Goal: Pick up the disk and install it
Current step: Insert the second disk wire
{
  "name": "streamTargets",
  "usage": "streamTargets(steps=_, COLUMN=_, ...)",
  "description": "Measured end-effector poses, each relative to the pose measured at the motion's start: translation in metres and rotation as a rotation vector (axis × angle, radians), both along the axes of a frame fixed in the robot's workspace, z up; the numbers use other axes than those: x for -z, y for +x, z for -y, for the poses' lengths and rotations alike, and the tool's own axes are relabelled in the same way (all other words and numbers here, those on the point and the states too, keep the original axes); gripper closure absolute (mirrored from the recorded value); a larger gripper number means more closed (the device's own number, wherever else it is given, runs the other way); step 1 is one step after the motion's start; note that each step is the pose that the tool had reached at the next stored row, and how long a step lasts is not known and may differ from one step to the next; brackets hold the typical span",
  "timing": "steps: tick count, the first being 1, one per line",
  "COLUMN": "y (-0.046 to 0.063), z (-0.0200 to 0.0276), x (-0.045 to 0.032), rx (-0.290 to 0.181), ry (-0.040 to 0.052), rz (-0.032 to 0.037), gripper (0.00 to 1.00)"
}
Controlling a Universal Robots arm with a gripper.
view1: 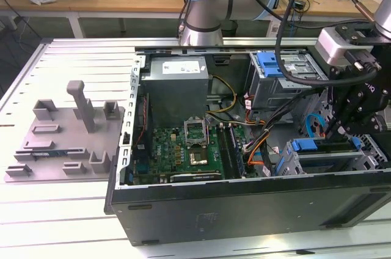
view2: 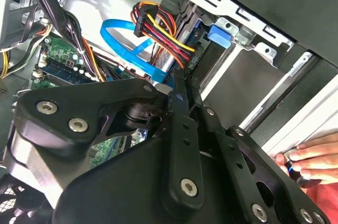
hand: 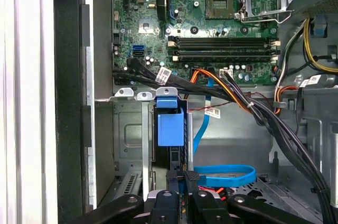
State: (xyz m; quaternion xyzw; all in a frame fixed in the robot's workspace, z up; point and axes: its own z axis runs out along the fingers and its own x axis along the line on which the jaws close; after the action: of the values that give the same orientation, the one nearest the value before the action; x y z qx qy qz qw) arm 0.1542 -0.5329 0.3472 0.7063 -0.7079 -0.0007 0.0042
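The single gripper hangs at the open computer case's 3 o'clock in the exterior view, its two fingers drawn together with only a slit between. The one disk sits edge-on in the metal drive cage, its blue carrier end just beyond the fingertips. One hand is off beyond the case.

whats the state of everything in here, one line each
black desktop computer case: lying flat, side open
silver hard disk in blue plastic carrier: on edge in the grey metal drive cage
black robot hand: down at that cage, by the disk
motherboard processor socket: empty, cover flipped open
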Motion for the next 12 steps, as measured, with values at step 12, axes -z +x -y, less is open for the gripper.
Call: streamTargets(steps=12, y=0.0004, z=0.0, x=0.0054, rx=0.0, ry=0.0, rz=0.0, gripper=0.84)
